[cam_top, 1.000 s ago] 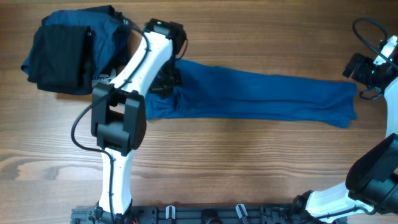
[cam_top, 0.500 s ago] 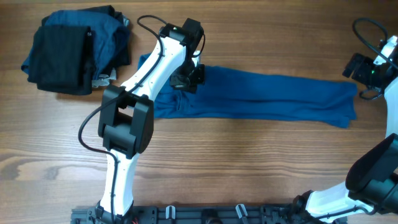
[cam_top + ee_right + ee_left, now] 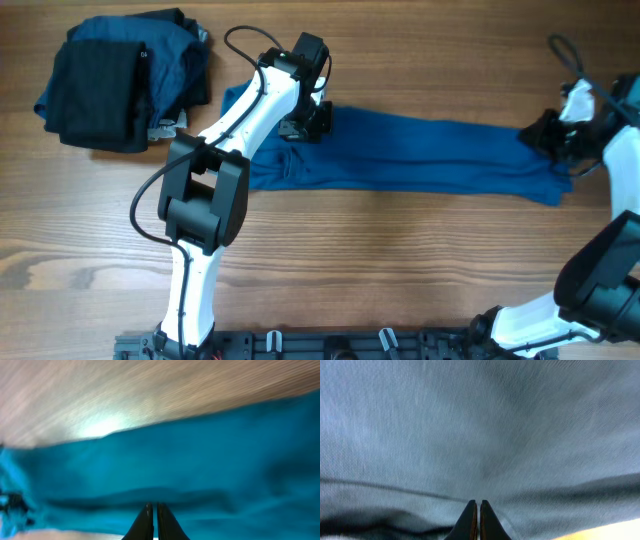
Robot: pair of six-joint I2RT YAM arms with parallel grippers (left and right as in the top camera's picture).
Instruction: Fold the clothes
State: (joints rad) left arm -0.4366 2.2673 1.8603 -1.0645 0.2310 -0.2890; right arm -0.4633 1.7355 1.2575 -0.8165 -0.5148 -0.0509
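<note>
Fingertips of the left gripper (image 3: 478, 504) are pressed together with nothing visibly between them, close over the left part of the blue shirt (image 3: 420, 155). The right gripper (image 3: 153, 506) is likewise closed and empty above its right end. Closed like this, they would likely drag and bunch the slack knit rather than pinch an edge. The shirt lies as a long, limp, fine-textured band across the grained wooden table (image 3: 400, 260), and darker folded clothes (image 3: 110, 80) sit at the far left.

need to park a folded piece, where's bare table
Bare: the wide table band between the blue shirt and the near edge, right of the left arm; also the strip beyond the shirt, top centre. Crowded: clothes pile top left, shirt ends at left gripper and right gripper.
</note>
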